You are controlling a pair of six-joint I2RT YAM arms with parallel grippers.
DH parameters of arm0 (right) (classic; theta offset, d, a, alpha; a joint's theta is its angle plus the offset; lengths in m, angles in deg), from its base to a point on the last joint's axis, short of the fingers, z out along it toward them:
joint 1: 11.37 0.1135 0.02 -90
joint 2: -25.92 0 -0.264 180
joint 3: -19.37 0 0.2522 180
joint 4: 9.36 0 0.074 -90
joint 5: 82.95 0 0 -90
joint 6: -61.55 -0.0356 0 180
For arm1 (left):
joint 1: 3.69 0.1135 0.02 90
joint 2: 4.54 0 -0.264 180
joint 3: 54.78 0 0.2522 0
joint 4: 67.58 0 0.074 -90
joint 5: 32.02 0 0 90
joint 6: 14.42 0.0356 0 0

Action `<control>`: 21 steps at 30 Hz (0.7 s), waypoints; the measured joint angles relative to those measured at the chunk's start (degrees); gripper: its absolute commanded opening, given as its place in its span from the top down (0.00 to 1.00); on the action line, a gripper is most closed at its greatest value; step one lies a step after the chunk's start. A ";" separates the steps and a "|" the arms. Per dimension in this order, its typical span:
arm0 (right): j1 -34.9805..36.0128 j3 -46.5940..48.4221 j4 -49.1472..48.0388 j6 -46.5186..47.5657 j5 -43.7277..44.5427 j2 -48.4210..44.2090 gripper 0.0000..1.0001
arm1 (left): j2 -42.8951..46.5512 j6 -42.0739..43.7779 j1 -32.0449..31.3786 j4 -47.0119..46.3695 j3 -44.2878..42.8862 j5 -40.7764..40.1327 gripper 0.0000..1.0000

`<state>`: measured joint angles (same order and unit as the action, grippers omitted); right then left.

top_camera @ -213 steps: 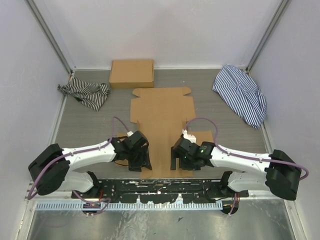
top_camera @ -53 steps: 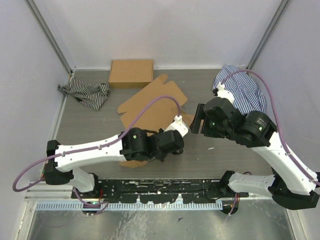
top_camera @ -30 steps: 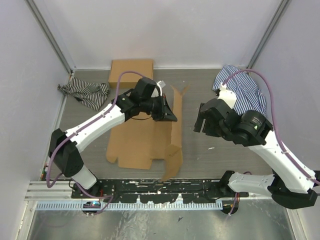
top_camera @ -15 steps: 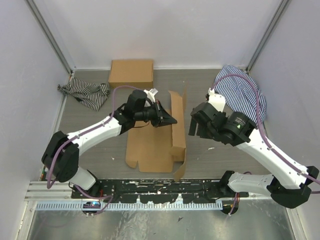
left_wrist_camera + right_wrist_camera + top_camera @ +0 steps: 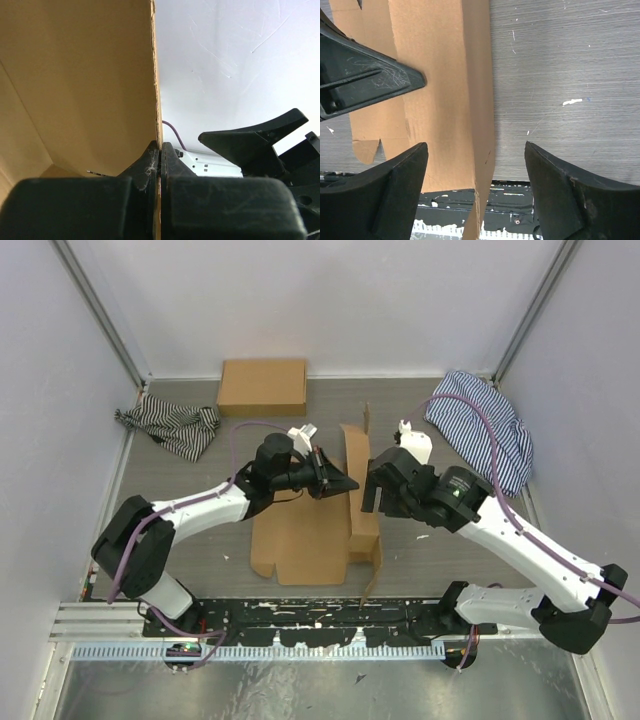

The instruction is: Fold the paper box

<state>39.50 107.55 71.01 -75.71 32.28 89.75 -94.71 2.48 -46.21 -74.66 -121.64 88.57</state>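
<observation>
The paper box point(image 5: 300, 530) is a brown die-cut sheet lying flat mid-table, with its right side wall point(image 5: 355, 480) standing upright. My left gripper point(image 5: 343, 484) is shut on that wall's top edge; in the left wrist view the cardboard edge point(image 5: 156, 100) runs up from between the closed jaws of the left gripper point(image 5: 160, 149). My right gripper point(image 5: 367, 498) hangs just right of the wall, open. In the right wrist view, the right gripper point(image 5: 475, 147) straddles the raised wall point(image 5: 445, 100) without touching it, and a left fingertip point(image 5: 370, 75) shows at the left.
A second closed brown box point(image 5: 263, 386) sits at the back left. A striped cloth point(image 5: 170, 426) lies at the far left and another striped cloth point(image 5: 485, 425) at the back right. White walls close off the table's sides and back.
The left gripper has pulled the raised wall nearer and slightly right, and the sheet settled squarer. The right gripper has moved left and down to the wall, opening a little wider.
</observation>
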 measured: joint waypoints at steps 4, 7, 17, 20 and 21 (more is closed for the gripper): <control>0.00 -0.52 -1.62 0.39 -0.81 1.44 0.05 | -0.33 -0.68 0.00 -2.56 1.70 0.00 0.92; 0.00 -0.92 -3.21 0.72 -1.55 1.97 0.04 | -0.33 -0.81 0.00 -4.15 2.45 -0.04 0.92; 0.00 -1.84 -5.99 3.43 -5.57 5.20 0.04 | -0.87 -0.90 0.00 -7.19 3.56 -0.07 0.91; 0.00 -1.92 -6.12 4.07 -6.62 5.68 0.05 | -1.20 -0.92 0.00 -7.52 3.58 -0.07 0.91; 0.00 -1.92 -6.14 4.28 -7.02 5.75 0.05 | -1.22 -0.94 0.00 -7.56 3.61 -0.09 0.91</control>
<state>39.50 105.62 64.87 -71.43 25.26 95.50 -95.93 1.54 -46.21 -82.22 -118.04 88.48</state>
